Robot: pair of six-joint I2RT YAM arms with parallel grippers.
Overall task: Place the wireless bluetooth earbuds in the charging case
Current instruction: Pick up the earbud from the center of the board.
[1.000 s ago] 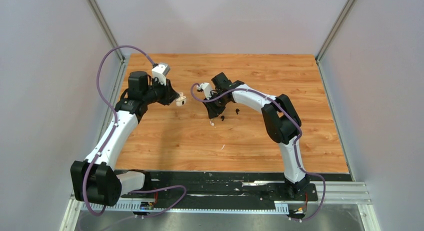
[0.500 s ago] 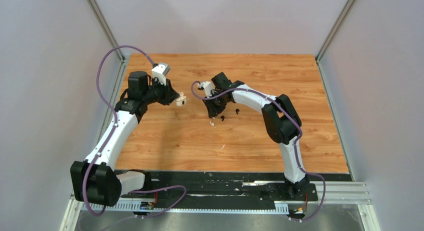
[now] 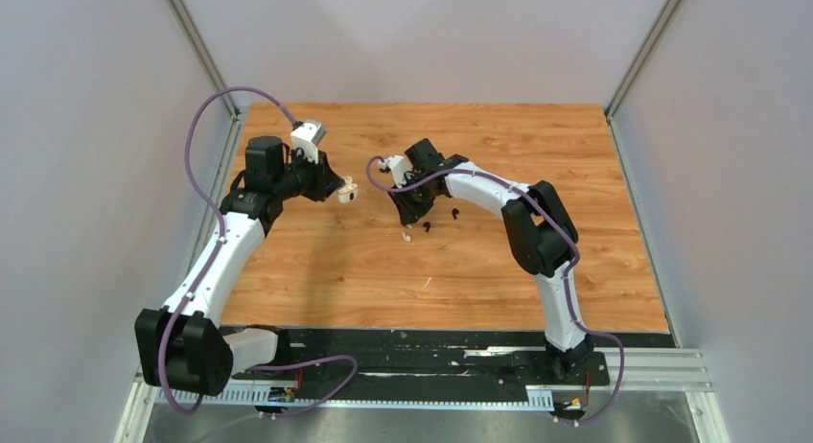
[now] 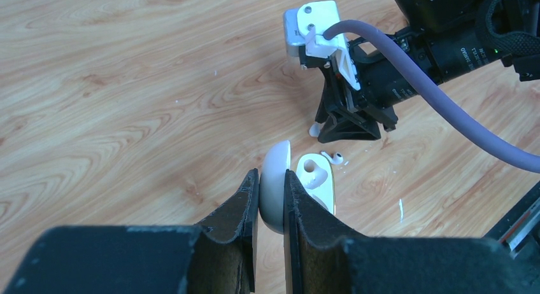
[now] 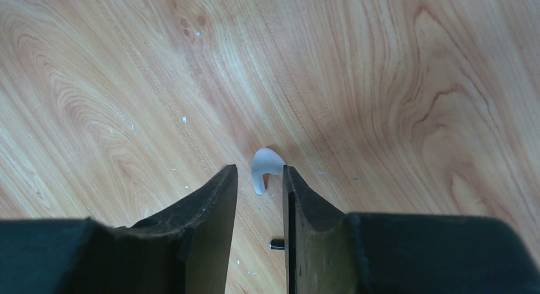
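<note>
Toward the back-left of the wooden table (image 3: 575,270), the left gripper (image 4: 272,182) is clamped tight on the lid of the open white charging case (image 4: 318,191); the right gripper (image 5: 260,173) points down close by, fingers slightly parted and gripping nothing; a white earbud (image 5: 263,161) lies on the wood right at their tips. Two black earbuds (image 3: 427,226) lie on the table just beside that gripper.

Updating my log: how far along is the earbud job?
Done: none seated; the open case's visible socket looks empty. In hand: left gripper pinches its lid; right gripper straddles a white earbud on the table. Left: that one, a second white earbud, two black earbuds.
</note>
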